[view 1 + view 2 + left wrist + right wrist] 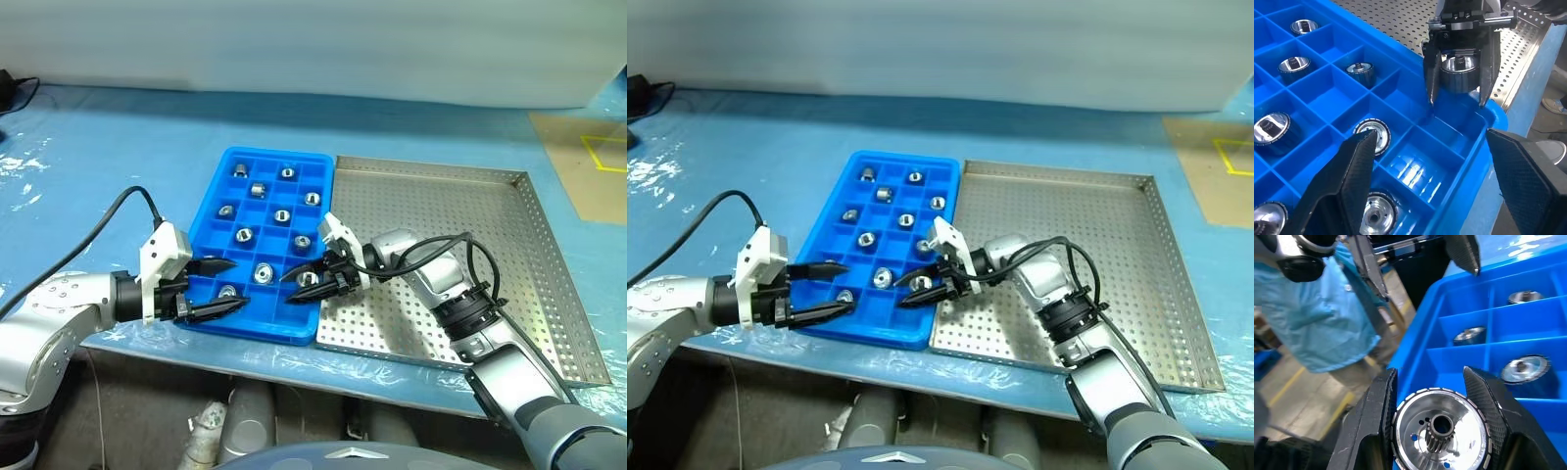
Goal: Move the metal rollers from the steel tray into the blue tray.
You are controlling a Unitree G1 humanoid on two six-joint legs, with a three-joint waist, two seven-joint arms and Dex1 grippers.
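Observation:
The blue tray [209, 215] lies left of the steel tray [460, 206], their sides touching. Several metal rollers [282, 215] sit singly in the blue tray's compartments. My right gripper [294, 286] reaches in from the steel tray side and is shut on one roller [1459, 73], holding it just above the blue tray's near right corner compartment. The same roller [1442, 431] shows between the fingers in the right wrist view. My left gripper [238, 284] is open over the blue tray's near left part, facing the right gripper, with nothing between its fingers [1342, 186].
Blue plastic sheeting [98, 157] covers the table. A cardboard sheet with yellow tape [588, 157] lies at the far right. The table's front edge runs just below both trays, and a black cable [15, 93] lies at the far left.

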